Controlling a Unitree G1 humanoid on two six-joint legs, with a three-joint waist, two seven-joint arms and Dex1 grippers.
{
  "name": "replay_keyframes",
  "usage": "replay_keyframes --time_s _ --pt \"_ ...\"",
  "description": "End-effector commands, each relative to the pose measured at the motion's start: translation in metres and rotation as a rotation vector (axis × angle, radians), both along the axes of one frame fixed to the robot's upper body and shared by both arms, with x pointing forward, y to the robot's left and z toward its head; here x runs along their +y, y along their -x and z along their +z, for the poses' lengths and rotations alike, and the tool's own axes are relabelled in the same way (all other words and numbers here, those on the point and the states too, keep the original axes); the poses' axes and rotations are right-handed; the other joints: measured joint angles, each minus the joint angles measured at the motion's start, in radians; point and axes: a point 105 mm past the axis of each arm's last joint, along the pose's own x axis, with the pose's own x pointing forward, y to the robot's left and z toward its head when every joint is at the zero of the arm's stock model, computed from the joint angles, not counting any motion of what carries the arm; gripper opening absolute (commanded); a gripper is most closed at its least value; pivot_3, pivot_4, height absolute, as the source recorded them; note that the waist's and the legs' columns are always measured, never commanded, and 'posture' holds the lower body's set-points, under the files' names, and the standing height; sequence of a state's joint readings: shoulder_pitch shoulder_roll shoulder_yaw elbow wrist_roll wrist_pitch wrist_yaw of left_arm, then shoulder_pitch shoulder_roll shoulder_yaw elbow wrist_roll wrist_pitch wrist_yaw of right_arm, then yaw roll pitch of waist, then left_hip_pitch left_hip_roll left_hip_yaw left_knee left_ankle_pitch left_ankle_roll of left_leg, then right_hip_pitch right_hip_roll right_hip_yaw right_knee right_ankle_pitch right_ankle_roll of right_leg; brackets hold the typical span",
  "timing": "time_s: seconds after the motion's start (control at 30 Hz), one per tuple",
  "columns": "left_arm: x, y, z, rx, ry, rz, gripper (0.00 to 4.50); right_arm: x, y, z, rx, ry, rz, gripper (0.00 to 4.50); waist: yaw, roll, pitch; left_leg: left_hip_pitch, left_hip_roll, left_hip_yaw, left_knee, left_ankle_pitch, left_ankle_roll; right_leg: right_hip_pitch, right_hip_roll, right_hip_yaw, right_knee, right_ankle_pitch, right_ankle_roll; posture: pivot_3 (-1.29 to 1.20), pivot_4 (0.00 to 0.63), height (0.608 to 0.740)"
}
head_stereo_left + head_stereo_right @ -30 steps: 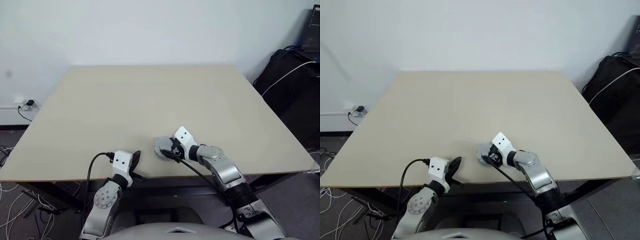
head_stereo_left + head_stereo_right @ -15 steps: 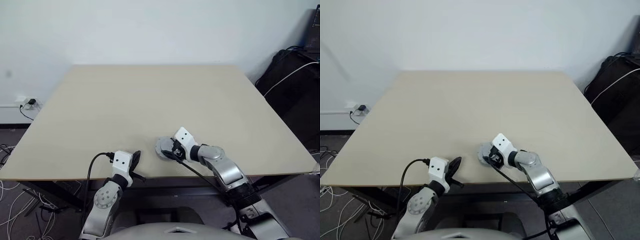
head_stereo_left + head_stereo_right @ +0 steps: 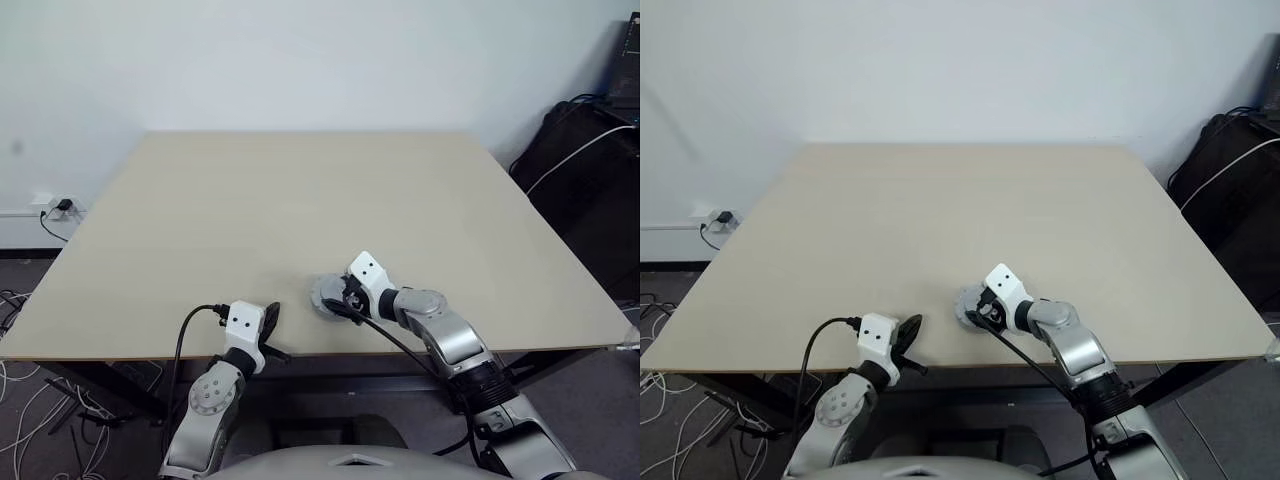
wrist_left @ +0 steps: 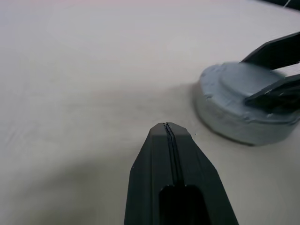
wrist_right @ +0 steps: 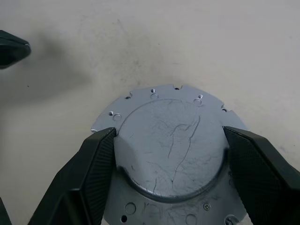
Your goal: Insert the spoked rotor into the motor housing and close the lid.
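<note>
Right gripper (image 5: 168,154) is clamping the round silver-grey metal lid (image 5: 171,140) by its raised centre, seating it flat on the beige counter (image 3: 300,200), while the left gripper (image 4: 168,133) is idling shut beside it.

head pair overhead, wrists close on lid (image 5: 171,150)

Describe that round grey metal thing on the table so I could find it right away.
Start at the big beige table and look to its near edge, just right of the middle. There the lid, a silver-grey disc, lies flat with its raised smooth centre up and small holes round its rim. The right gripper has a black finger on either side of that centre.
</note>
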State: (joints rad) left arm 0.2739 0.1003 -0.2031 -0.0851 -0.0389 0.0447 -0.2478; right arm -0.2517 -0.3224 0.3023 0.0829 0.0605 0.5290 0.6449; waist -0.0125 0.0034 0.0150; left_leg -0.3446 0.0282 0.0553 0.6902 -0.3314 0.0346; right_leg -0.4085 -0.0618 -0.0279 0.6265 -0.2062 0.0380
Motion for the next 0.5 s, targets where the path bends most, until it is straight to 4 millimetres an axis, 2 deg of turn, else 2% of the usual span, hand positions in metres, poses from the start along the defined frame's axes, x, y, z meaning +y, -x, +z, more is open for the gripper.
replay_keyframes --time_s 0.03,0.1,0.33,0.5 --pt "0.003 -0.023 0.021 -0.06 -0.055 0.022 0.0 -0.007 0.002 -0.008 0.036 0.039 -0.022 3.28 0.001 0.0 0.0 0.0 0.0 0.0 0.0 0.0 0.0 0.0 0.0 0.0 0.0 0.0 0.0 0.0 0.0 0.74" --pt "0.004 -0.033 0.026 -0.052 -0.066 0.028 0.0 -0.007 0.003 -0.009 0.037 0.041 -0.019 3.28 0.0 0.0 0.0 -0.001 0.0 0.0 0.0 0.0 0.0 0.001 0.0 0.0 0.0 0.0 0.0 0.0 0.0 0.74" --pt "-0.005 -0.066 0.038 0.115 0.095 -0.11 0.0 -0.004 0.006 -0.007 -0.007 0.048 0.038 3.28 -0.002 -0.001 -0.001 -0.002 -0.001 0.0 0.0 0.0 0.0 0.001 0.0 0.0 0.0 0.001 0.0 0.0 0.0 0.74" --pt "-0.024 -0.073 0.044 0.242 0.211 -0.289 0.0 -0.003 0.006 -0.007 -0.016 0.048 0.039 3.28 -0.007 -0.001 0.0 -0.002 -0.001 -0.001 0.0 0.0 0.0 0.001 0.0 0.0 -0.001 0.001 0.0 0.0 0.0 0.74"
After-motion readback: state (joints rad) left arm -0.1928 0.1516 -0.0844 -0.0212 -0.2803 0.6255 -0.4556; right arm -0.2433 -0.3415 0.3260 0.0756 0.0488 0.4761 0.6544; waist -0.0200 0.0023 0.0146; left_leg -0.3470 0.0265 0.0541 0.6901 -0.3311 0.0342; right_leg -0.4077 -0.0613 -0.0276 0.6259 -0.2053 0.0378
